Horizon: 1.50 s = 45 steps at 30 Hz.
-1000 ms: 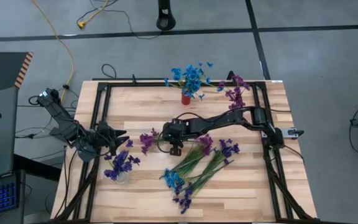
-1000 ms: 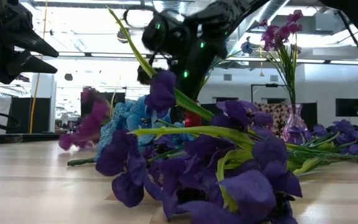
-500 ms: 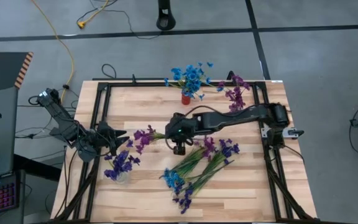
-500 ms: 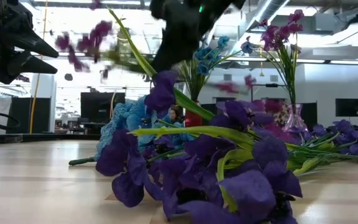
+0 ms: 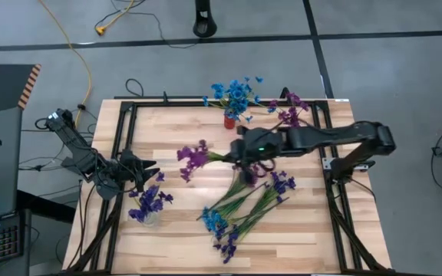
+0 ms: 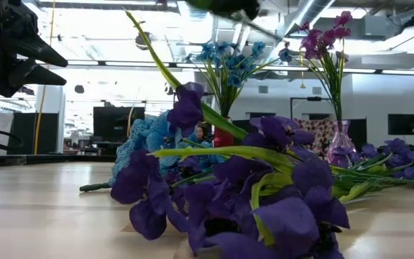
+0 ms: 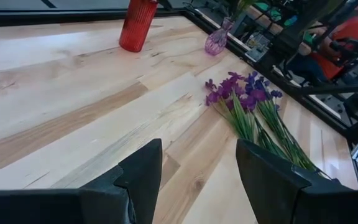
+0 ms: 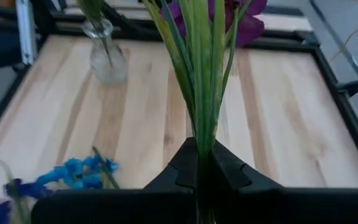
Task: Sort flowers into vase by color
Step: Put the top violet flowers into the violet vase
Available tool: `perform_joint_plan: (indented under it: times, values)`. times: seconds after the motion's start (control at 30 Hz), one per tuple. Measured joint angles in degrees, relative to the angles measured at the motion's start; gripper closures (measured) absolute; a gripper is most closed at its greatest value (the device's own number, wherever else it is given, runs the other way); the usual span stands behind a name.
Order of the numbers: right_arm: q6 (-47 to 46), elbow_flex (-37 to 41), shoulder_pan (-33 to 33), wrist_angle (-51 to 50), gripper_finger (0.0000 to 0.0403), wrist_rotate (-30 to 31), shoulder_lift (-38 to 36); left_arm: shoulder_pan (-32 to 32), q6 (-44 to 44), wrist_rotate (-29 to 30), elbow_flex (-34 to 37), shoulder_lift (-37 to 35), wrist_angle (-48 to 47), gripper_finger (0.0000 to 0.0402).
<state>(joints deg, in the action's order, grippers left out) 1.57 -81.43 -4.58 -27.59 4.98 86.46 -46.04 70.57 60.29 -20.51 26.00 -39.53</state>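
My right gripper (image 5: 240,151) hangs over the table's middle, shut on a magenta-purple flower (image 5: 194,157) that is clear of the wood. Loose blue, magenta and indigo flowers (image 5: 244,207) lie in a pile on the table near the front. At the far edge, a red vase (image 5: 229,120) holds blue flowers (image 5: 236,93), and beside it a clear pink vase (image 6: 340,144) holds magenta ones (image 5: 290,111). Near the left, a clear vase (image 5: 150,218) holds indigo flowers. My left gripper (image 5: 146,167) waits open beside that vase. My right gripper pinches the flower's green stem and leaves (image 8: 202,146) between its two fingers, near the stem's lower end. The fingers come from the table's right, slanting down. The stem runs on ahead of the fingers toward the table's left, and the blossoms (image 8: 247,25) are held clear of the table.
A black metal frame (image 5: 125,138) borders the table's sides. Bare wood (image 5: 175,126) lies between the left gripper and the red vase. Cables and a yellow cord (image 5: 83,61) lie on the floor beyond the far edge.
My right gripper has risen and drawn back toward the table's right and far side, staying shut. The magenta flower has come up with it, lifted from near the table to well above the pile, with its blossoms still pointing left.
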Motion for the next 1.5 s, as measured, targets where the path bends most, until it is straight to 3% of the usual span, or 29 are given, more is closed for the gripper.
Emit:
perform_joint_plan:
  times: [0.37, 0.7, 0.9, 1.13, 1.5]
  values:
    - [-3.1, 12.4, -9.5, 5.0, 0.0359, 13.3, -17.9, 0.0, 0.1, 0.0, 0.0, 0.0, 0.0, 0.0208]
    - [-3.2, 30.3, -19.4, 18.3, 0.0359, 39.9, -30.3, 0.0, 0.2, 0.0, 0.0, 0.0, 0.0, 0.0208]
    - [-3.1, 37.8, -24.3, 24.8, 0.0359, 50.4, -35.2, 0.0, 0.1, 0.0, 0.0, 0.0, 0.0, 0.0208]
    - [-0.4, 40.2, -31.5, 27.1, 0.0359, 62.2, -39.9, 0.0, 0.1, 0.0, 0.0, 0.0, 0.0, 0.0208]
    - [6.3, 40.4, -38.7, 26.4, 0.0359, 75.4, -46.9, 0.0, 0.1, 0.4, 0.0, 0.0, 0.0, 0.0208]
